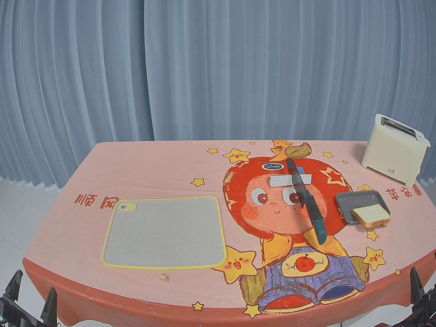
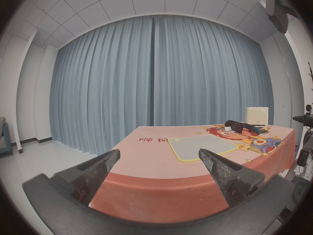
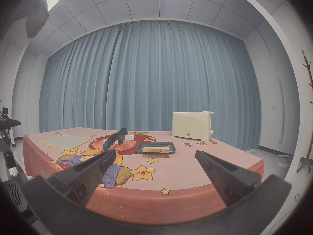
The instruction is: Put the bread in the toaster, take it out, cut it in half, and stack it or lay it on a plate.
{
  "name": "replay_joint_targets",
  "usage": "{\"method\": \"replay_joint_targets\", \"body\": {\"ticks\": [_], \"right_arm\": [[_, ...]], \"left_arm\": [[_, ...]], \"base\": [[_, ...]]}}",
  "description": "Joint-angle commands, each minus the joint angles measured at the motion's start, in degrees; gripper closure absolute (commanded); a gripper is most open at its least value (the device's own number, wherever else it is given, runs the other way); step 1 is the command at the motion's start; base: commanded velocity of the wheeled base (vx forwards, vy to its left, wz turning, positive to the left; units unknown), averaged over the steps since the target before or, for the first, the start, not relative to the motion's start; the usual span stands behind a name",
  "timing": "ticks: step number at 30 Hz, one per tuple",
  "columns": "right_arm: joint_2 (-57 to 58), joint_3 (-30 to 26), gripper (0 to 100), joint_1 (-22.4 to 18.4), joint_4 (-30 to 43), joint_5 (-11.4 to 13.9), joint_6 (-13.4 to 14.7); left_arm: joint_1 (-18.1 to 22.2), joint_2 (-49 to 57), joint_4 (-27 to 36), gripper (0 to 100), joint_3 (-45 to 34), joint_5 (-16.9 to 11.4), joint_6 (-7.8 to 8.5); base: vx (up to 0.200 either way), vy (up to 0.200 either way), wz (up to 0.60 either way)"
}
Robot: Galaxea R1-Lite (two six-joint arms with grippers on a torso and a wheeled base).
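Bread slice [image 1: 371, 215] lies in the grey tray [image 1: 352, 200] at the worktop's [image 1: 150, 178] right side, near the toaster [image 1: 394, 150]. Knife [image 1: 309, 203] mid-worktop, cutting board [image 1: 164, 232] left. Your left hand [image 2: 158, 154] and right hand [image 3: 156, 153] both gape wide, holding nothing, off the near edge.

Quick count: one toaster [image 1: 395, 148], one bread slice [image 1: 371, 215], one grey tray [image 1: 352, 200], one knife [image 1: 308, 201], one cutting board [image 1: 164, 232], plus what looks like one crumb [image 1: 163, 277] just beside that board.
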State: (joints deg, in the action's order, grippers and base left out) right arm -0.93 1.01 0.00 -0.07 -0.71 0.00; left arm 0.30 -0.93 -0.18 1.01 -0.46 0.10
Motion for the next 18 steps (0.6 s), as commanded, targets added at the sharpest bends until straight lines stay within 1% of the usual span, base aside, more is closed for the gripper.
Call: {"method": "replay_joint_targets", "body": {"ticks": [1,8,11,18], "right_arm": [[0.9,-1.0,0,0.1,0.1,0.0,0.0],[0.9,-1.0,0,0.0,0.0,0.1,-0.2],[0.9,-1.0,0,0.0,0.2,0.7,-0.4],[0.9,-1.0,0,0.1,0.2,0.6,-0.4]], "left_arm": [[0.0,0.9,-0.2,0,-1.0,-0.1,0.08],[0.1,0.9,-0.2,0,-1.0,-0.1,-0.01],[0.1,0.9,-0.2,0,-1.0,-0.1,-0.01],[0.1,0.9,-0.2,0,-1.0,-0.1,-0.01]], "base": [[0.000,0.000,0.00],[0.000,0.000,0.00],[0.000,0.000,0.00],[0.000,0.000,0.00]]}}
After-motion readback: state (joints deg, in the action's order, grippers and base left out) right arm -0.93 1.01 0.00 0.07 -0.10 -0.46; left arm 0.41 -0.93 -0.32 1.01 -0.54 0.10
